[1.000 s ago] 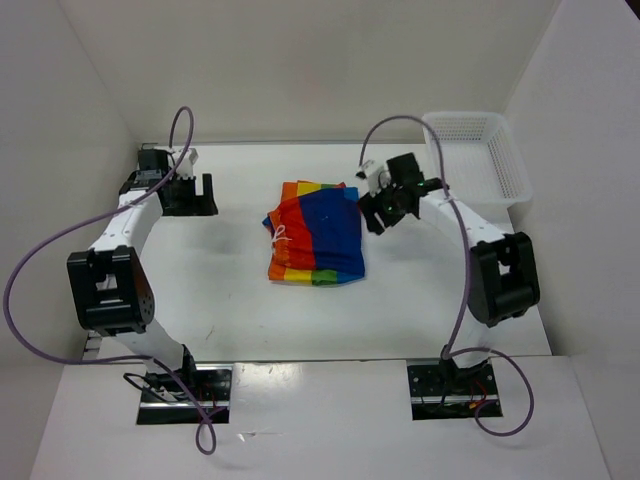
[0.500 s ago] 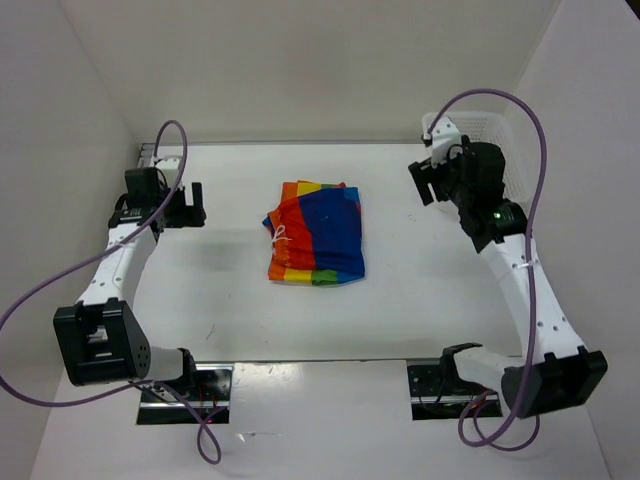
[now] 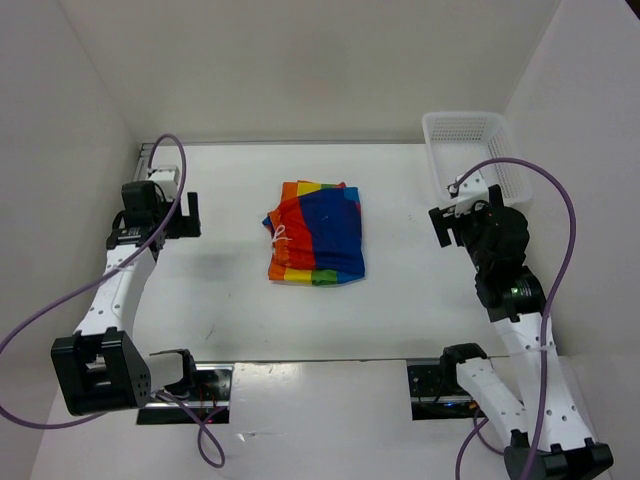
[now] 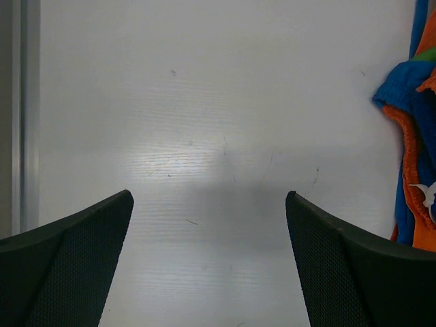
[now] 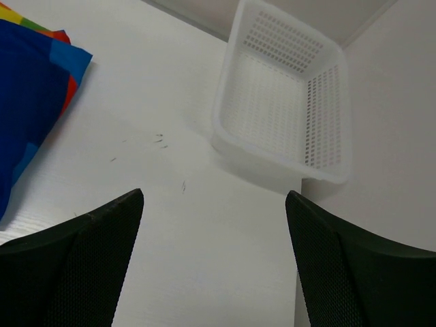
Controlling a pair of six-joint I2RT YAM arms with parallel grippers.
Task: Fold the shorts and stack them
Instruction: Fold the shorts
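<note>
Both left fingers (image 4: pixel 61 272) and right fingers (image 5: pixel 68 272) spread apart, shorts (image 3: pixel 318 235) whole only from above, basket (image 5: pixel 325 116) clearest from right wrist

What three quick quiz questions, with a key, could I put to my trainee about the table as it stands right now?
1. True or false: the left gripper is shut on the shorts.
2. The white mesh basket holds: A) folded shorts B) nothing C) a drawstring.
3. Which gripper is nearer the basket, left or right?
Key: 1 false, since it and the right gripper are both open and clear of the shorts; 2 B; 3 right.
</note>
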